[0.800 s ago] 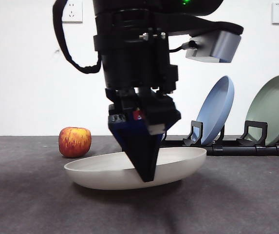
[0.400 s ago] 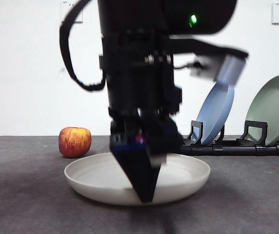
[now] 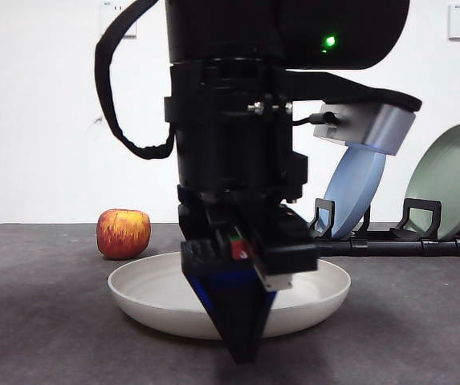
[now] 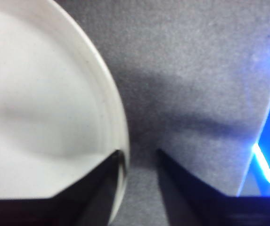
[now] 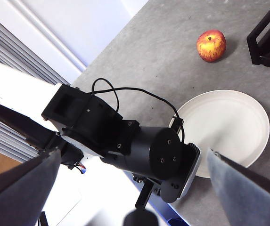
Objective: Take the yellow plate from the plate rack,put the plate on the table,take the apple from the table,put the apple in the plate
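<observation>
The yellow plate (image 3: 149,293) lies flat on the table (image 3: 45,321), just in front of the apple (image 3: 123,233). My left gripper (image 3: 244,353) points straight down at the plate's near rim. In the left wrist view, its jaws (image 4: 139,157) straddle the rim of the plate (image 4: 40,103), one inside and one outside, with a gap around the rim. My right gripper (image 5: 134,155) is open and empty high above the table. Its view shows the plate (image 5: 224,122), the apple (image 5: 211,45) and an end of the plate rack (image 5: 269,37).
The plate rack (image 3: 390,241) stands at the back right with a blue plate (image 3: 358,180) and a pale green plate (image 3: 453,180) upright in its slots. A white wall with sockets is behind.
The plate was tilted, its right side lifted in my left gripper; now it lies flat on the table. The left gripper has come lower and nearer, and its jaws stand apart around the rim.
</observation>
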You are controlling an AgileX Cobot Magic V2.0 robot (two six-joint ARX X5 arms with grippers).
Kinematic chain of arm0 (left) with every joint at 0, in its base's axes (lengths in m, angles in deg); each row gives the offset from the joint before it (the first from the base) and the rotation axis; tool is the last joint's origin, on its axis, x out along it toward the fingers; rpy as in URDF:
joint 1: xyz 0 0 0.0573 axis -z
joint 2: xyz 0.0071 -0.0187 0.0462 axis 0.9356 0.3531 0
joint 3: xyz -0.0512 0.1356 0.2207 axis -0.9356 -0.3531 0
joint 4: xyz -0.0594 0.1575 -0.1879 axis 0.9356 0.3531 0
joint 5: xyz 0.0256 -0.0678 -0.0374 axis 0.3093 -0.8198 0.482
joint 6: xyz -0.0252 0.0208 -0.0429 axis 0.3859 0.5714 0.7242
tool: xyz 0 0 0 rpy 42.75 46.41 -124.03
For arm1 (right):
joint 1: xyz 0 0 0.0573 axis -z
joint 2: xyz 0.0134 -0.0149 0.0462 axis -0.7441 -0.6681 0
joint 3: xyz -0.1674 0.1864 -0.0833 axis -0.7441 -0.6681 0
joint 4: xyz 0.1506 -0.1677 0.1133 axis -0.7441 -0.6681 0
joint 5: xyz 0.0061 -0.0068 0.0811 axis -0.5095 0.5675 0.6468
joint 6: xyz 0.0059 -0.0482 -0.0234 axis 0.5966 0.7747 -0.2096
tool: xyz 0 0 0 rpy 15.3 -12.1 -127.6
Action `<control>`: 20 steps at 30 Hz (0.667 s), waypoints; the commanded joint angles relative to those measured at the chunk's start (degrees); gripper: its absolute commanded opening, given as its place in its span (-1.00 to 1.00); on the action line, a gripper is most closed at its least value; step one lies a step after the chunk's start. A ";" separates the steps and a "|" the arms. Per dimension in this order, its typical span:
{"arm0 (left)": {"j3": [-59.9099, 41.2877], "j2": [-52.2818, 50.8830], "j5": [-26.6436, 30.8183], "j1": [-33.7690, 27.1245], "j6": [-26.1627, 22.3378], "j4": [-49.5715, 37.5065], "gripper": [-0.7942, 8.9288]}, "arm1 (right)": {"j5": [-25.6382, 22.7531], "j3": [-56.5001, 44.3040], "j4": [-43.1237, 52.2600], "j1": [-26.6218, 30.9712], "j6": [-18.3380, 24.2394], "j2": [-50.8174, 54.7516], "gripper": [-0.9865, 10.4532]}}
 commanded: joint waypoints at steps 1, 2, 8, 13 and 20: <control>0.50 0.28 -0.96 0.26 1.88 0.31 -0.17 | 0.15 0.28 0.31 -0.11 0.63 0.04 0.22; 0.98 0.00 -1.27 0.26 2.10 0.42 -0.17 | 0.13 0.28 0.31 -0.11 0.63 0.04 0.22; 4.33 -4.28 -1.31 -0.04 4.00 2.01 -0.17 | 0.11 0.28 0.31 -0.11 0.63 0.04 0.22; 6.12 -12.68 -1.29 -1.73 8.28 3.17 -0.18 | -0.07 0.28 0.52 -0.11 0.66 -0.04 0.22; 6.12 -28.87 -1.33 -6.99 15.45 5.31 -0.19 | -0.04 0.28 1.60 -0.11 0.59 -0.83 0.22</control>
